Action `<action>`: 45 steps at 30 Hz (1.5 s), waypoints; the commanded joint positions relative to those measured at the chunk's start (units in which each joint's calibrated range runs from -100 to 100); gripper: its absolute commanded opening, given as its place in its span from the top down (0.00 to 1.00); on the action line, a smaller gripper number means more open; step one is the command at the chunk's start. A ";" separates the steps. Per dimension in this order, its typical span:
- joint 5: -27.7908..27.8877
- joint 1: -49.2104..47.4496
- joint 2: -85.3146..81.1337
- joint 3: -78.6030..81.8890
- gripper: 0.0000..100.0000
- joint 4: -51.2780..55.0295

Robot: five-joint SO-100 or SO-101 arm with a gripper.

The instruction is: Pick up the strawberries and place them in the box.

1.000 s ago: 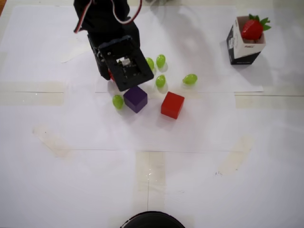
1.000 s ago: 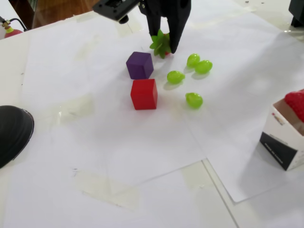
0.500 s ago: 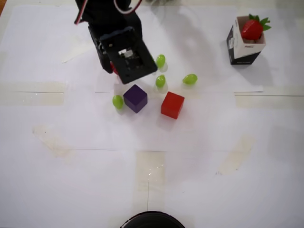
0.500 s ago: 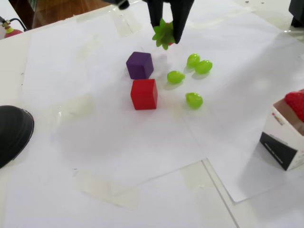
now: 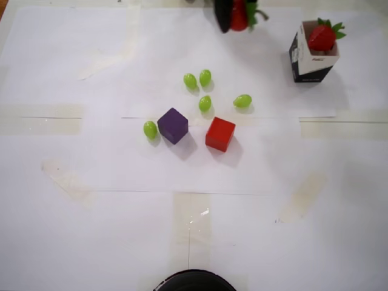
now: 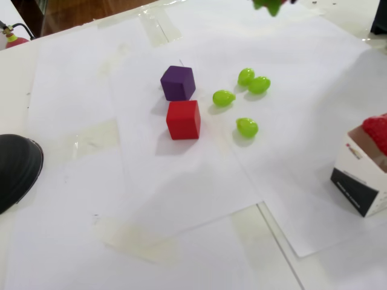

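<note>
1. A red strawberry [image 5: 238,14] is seen at the top edge of the overhead view, clamped against a dark gripper finger [image 5: 222,16], with green leaves showing to its right. The gripper [image 5: 233,15] is taken to be closed on this strawberry; only the fingertips are in frame.
2. In the fixed view, only the green leafy top [image 6: 268,5] of that strawberry is visible at the upper edge, raised clear of the paper.
3. A second strawberry [image 5: 322,36] is recorded resting in the open top of the box [image 5: 302,56], at the upper right of the overhead view. In the fixed view the box [image 6: 357,181] is cut by the right edge, with red fruit [image 6: 377,133] showing above its rim.
4. The held strawberry is noted left of the box in the overhead view, apart from it.
5. Five green grapes [image 5: 205,77] are scattered mid-sheet; one [image 5: 150,129] lies just beside the purple cube [image 5: 173,125].
6. The red cube [image 5: 219,134] stands just right of the purple cube, apart from it.
7. A dark rounded object [image 6: 15,168] is noted at the left edge of the fixed view.
</note>
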 commanded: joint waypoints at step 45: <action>-4.98 -20.50 -0.85 22.45 0.68 -29.04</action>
